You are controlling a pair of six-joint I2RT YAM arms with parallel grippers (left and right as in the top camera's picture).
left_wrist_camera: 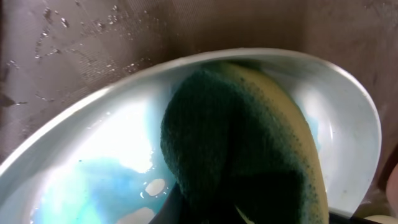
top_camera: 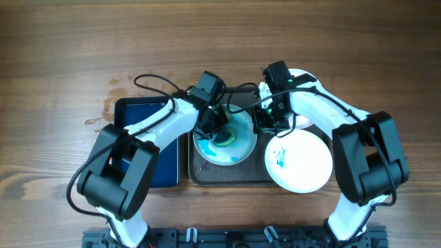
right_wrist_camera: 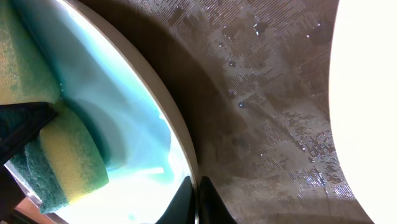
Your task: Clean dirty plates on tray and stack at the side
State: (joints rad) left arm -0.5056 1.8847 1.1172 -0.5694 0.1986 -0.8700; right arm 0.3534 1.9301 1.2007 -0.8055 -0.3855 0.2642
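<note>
A pale blue plate (top_camera: 213, 153) lies on the left part of the dark tray (top_camera: 227, 176), wet and smeared with teal. My left gripper (top_camera: 215, 127) is shut on a green-and-yellow sponge (left_wrist_camera: 249, 143) that presses into the plate (left_wrist_camera: 93, 143). My right gripper (right_wrist_camera: 198, 199) is shut on this plate's right rim (right_wrist_camera: 180, 143); it also shows in the overhead view (top_camera: 264, 122). A white plate (top_camera: 303, 162) with teal scribbles sits at the tray's right end. I cannot make out a third plate; the right arm covers that area.
A dark blue rectangular basin (top_camera: 148, 110) stands left of the tray, partly under the left arm. The tray floor (right_wrist_camera: 267, 93) is wet with droplets. The white plate's edge (right_wrist_camera: 373, 93) is close on the right of my right gripper. Wooden table surrounds everything.
</note>
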